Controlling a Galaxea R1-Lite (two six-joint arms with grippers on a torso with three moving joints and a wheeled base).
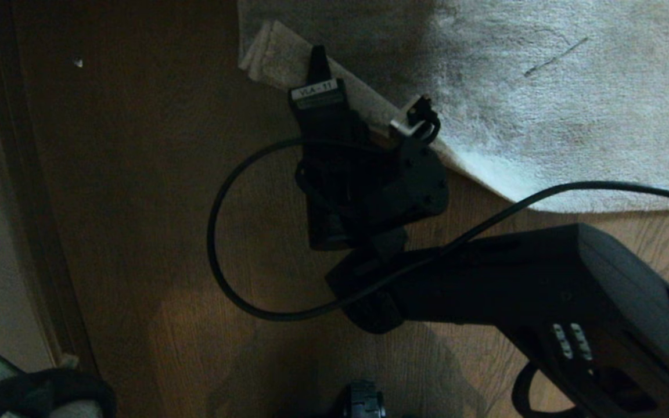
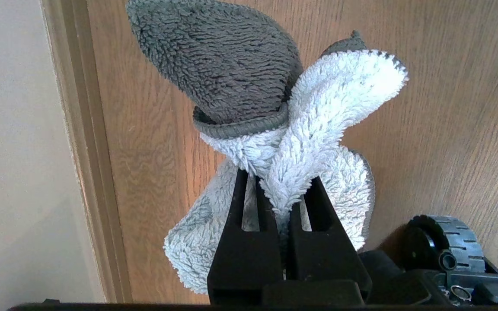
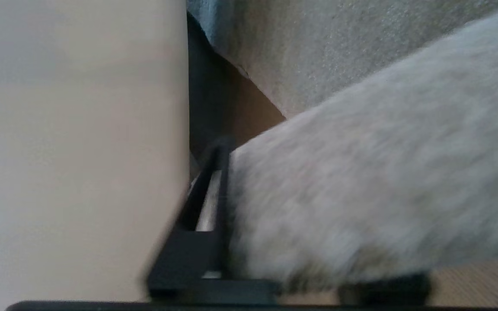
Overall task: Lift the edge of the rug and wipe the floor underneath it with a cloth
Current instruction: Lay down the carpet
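From the head view, the right hand [image 1: 363,104] reaches out over the brown wood-grain floor [image 1: 154,191] to the rug edge [image 1: 288,64], where the border is folded back and shows a pale, flat woven underside beside the plush grey-beige pile. One dark finger lies over that folded strip; the other is hidden from view. Whether the jaws are gripping the rug or letting it go, I cannot tell from here. A black cable loops loosely beside the wrist, near the floor; it could snag or drag if the arm swings.

In the left wrist view, the left hand [image 2: 281,194] is clenched on the cloth [image 2: 275,108], a soft, looped terry rag, white with a dark grey-green lobe, bunched and flaring out past the fingertips. It hangs above glossy planks beside a pale skirting board, well apart from the rug. Bunched like this, it would probably wipe with only a small patch.

In the right wrist view, the shaggy pile fills the space against one black finger [image 3: 214,181], with a sliver of floor and a pale wall beyond. The picture is smeared, so the hold stays unclear. The rug is large and limp; with a shallow bite the edge could slip out and flop back over the floor before any wiping.
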